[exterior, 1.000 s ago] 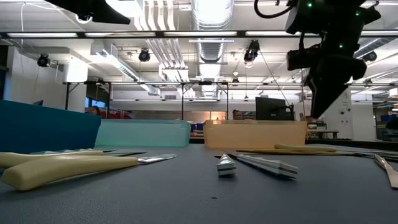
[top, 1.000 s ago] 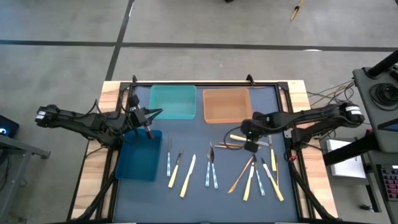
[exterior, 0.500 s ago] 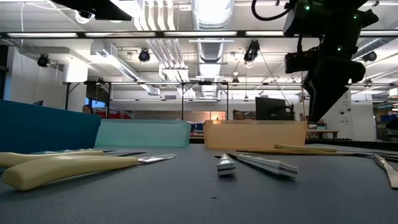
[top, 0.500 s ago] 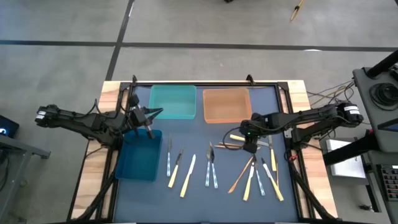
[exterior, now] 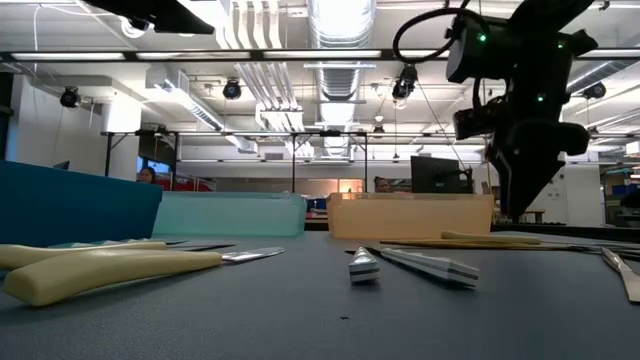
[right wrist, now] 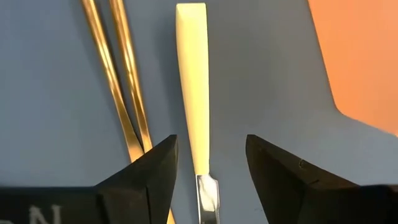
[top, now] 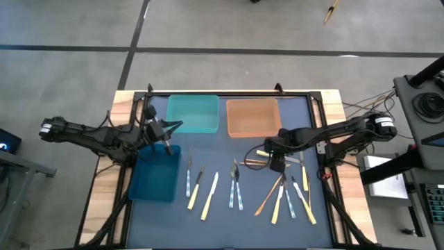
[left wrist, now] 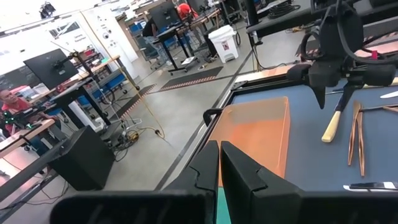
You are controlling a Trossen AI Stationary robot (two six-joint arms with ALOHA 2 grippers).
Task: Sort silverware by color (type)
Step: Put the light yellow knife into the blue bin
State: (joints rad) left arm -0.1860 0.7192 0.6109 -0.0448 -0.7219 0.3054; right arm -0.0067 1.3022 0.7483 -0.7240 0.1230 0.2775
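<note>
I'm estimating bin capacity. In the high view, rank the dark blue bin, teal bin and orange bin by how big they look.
1. Dark blue bin, clearly largest.
2. Teal bin and orange bin: these look alike, so I won't rank them.

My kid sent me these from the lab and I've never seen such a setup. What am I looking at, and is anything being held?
Two dark robot arms work at a table. One picture looks down from above, one looks level across the tabletop, and two come from cameras on the arms' wrists. Knives and other silverware lie on the dark mat beside three bins: blue bin, teal bin, orange bin. The right claw is open, straddling a pale yellow-handled knife without gripping it; two orange-tan pieces lie beside it. The left claw waits shut above a corner of the teal bin, holding nothing visible.
</note>
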